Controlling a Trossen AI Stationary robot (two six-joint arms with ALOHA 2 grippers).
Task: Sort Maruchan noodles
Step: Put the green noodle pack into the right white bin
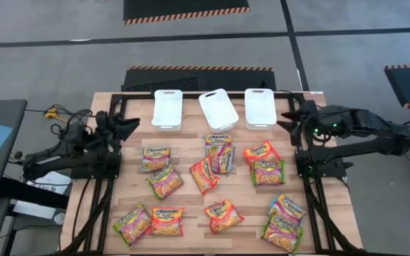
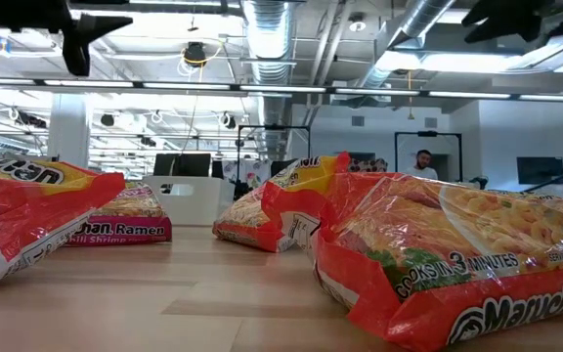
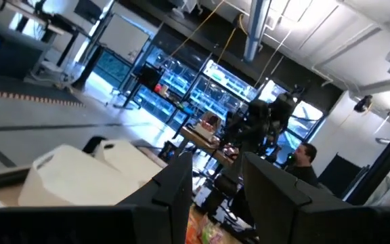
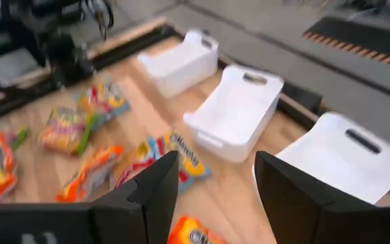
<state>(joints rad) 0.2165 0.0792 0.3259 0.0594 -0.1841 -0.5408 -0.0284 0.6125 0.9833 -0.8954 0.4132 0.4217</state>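
We judge the sorting has not begun — every packet lies loose on the worktop (image 1: 191,153) and all three bins look empty.

At the left edge, our left hand (image 1: 128,126) hangs above the worktop's far left corner, fingers parted with a clear gap and holding nothing; its wrist camera looks out over the bins into the room.

Moving rightward, the Maruchan noodles (image 1: 164,180) are scattered across the middle and near part of the worktop: two pairs near the front left, a cluster with overlapping packets at centre, more toward the right. Beyond them, along the far edge, stand three white bins (image 1: 167,109) side by side, the middle one skewed.

At the right, our right hand (image 1: 289,116) hovers just beside the right bin (image 1: 260,108), fingers partly open and empty, looking down on bins and packets.

The next move, as we see it — pick one flavour, bring a hand down over a packet lying apart from its neighbours, and close across its flat body; overlapping ones could come up together.
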